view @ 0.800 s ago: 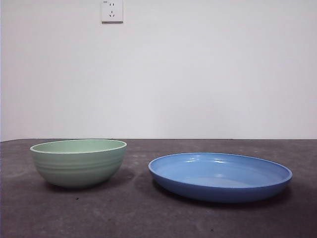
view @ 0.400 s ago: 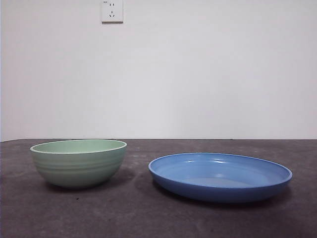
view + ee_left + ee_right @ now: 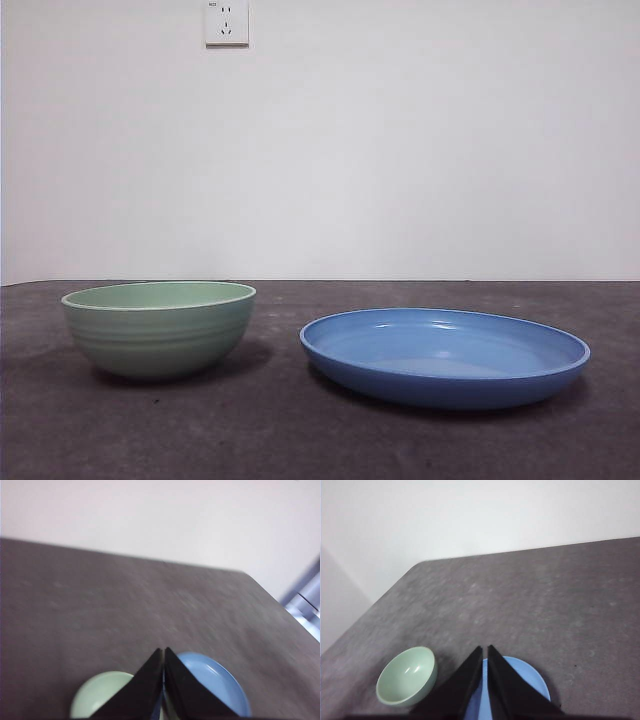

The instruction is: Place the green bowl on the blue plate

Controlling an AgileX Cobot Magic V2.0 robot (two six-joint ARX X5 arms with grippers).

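Note:
The pale green bowl (image 3: 158,327) stands upright on the dark table at the left of the front view. The wide blue plate (image 3: 444,355) lies to its right, with a gap between them. Neither gripper shows in the front view. My left gripper (image 3: 164,652) is shut and empty, high above the table, with the bowl (image 3: 100,700) and the plate (image 3: 220,687) partly hidden behind its jaws. My right gripper (image 3: 484,650) is shut and empty, also high up, over the plate (image 3: 527,680), with the bowl (image 3: 406,676) off to one side.
A white wall with a socket (image 3: 226,22) stands behind the dark table (image 3: 300,430). The table's edges show in the wrist views (image 3: 380,605), and bare tabletop lies around both dishes.

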